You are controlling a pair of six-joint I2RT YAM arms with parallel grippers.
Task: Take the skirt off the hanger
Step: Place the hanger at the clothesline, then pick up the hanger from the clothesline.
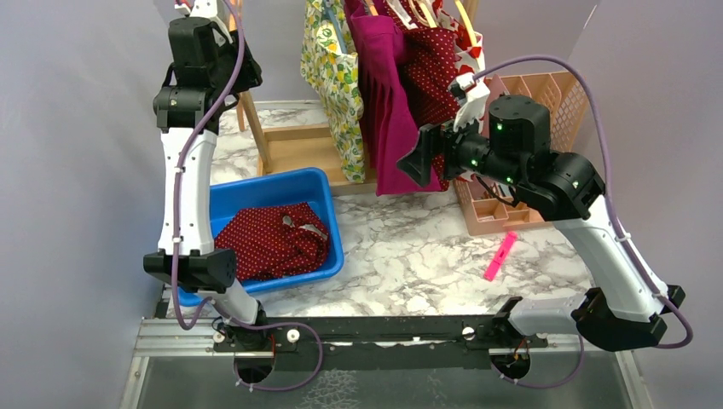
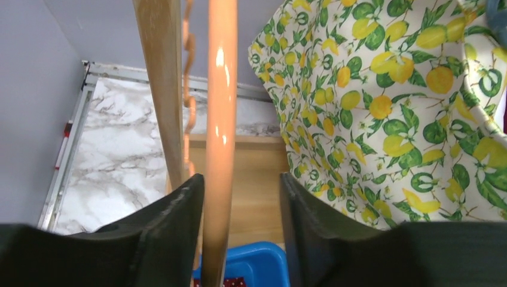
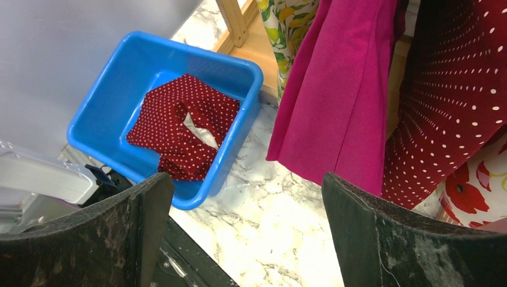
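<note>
At the rack's left end, left wrist view:

1. Left claw (image 2: 242, 186): released. Its 2 fingers stand either side of an orange hanger bar (image 2: 221, 119). The bar sits just beside the left finger and apart from the right one. No cloth shows on the stretch of bar in view.
2. Wooden post (image 2: 160, 78): just left of the bar.
3. Lemon-print skirt (image 2: 382, 113): hanging near the right finger.
4. Red dotted skirt (image 1: 273, 240): lying crumpled in the blue bin (image 1: 260, 186) on the desk (image 1: 409, 247), off any hanger. Judged to be the garment the task concerns.
5. Right claw (image 3: 245, 186): released and empty, jaws wide, held near the hanging magenta skirt (image 3: 341, 101).

Step in hand, as judged: letting go of the bare hanger.

Handling advice:
- Spread the fingers fully before moving.
- Draw back along the claw's own line so neither finger drags the bar sideways.
- Stay wide of the lemon print, which could catch on the right finger.
- Keep the right claw off the magenta cloth.
</note>
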